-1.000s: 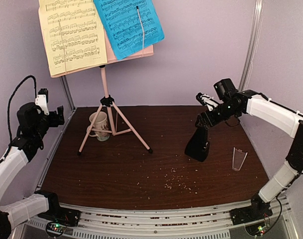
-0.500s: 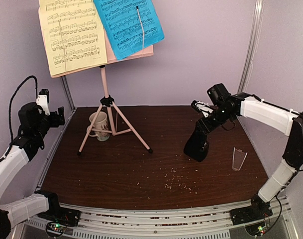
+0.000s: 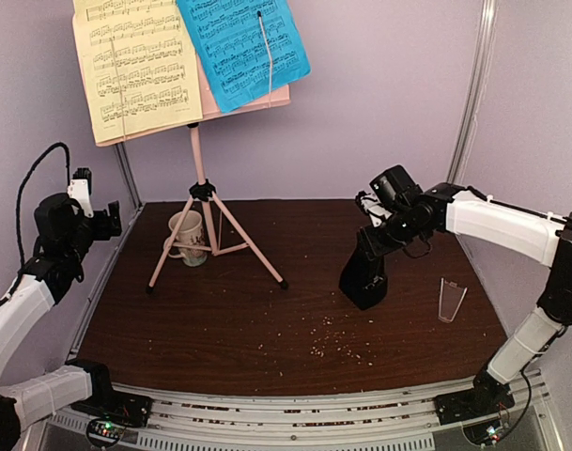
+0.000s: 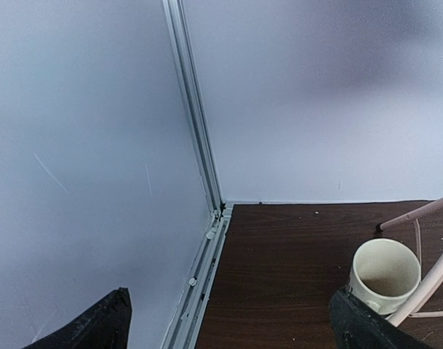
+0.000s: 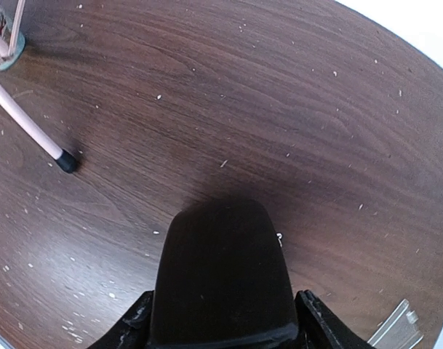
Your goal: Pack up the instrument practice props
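The pink music stand [image 3: 201, 178] stands on its tripod at the back left, holding a yellow page [image 3: 135, 70] and a blue page [image 3: 239, 47]. My right gripper [image 3: 376, 237] is shut on the top of the black pyramid metronome [image 3: 363, 274], which tilts over the table at centre right. In the right wrist view the metronome [image 5: 221, 276] fills the gap between my fingers [image 5: 130, 323]. The clear plastic cover [image 3: 450, 299] stands on the table right of the metronome. My left gripper [image 3: 109, 222] is open and empty, raised at the far left.
A beige mug [image 3: 187, 237] sits between the stand's legs, and it also shows in the left wrist view [image 4: 385, 275]. One stand leg [image 5: 25, 120] ends left of the metronome. Crumbs are scattered across the front of the table [image 3: 337, 343]. Walls close in on the left, back and right.
My right gripper has moved left and a little nearer with the metronome in it, away from the clear cover. The left arm has not moved.
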